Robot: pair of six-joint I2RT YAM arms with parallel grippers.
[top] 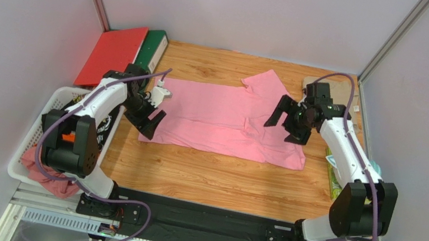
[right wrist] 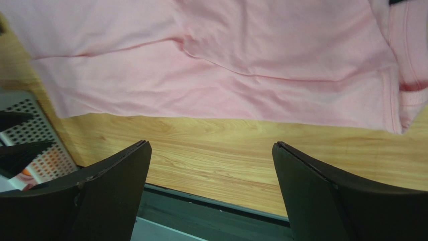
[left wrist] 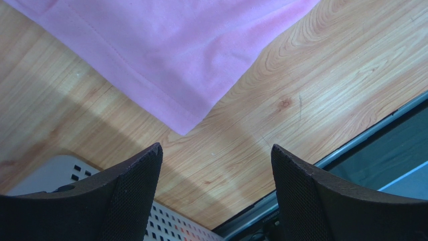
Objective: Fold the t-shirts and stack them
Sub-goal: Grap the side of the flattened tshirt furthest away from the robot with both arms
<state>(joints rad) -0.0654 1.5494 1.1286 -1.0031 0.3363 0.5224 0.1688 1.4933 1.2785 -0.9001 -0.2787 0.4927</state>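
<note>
One light pink t-shirt [top: 223,121] lies spread flat on the wooden table, a sleeve pointing toward the back. My left gripper [top: 149,121] hangs open just off the shirt's near-left corner, and that hemmed corner [left wrist: 166,55] shows ahead of the empty left gripper [left wrist: 216,147] in the left wrist view. At the shirt's right end my right gripper [top: 288,121] stands open above the cloth. The right wrist view looks along the pink shirt [right wrist: 226,65], with nothing between the right gripper [right wrist: 212,144] fingers.
A white perforated basket [top: 36,129] stands at the table's left edge with reddish-pink cloth [top: 45,175] in it. A red folder [top: 112,56] and a green binder [top: 155,49] lean at the back left. A green packet [top: 331,171] lies along the right edge.
</note>
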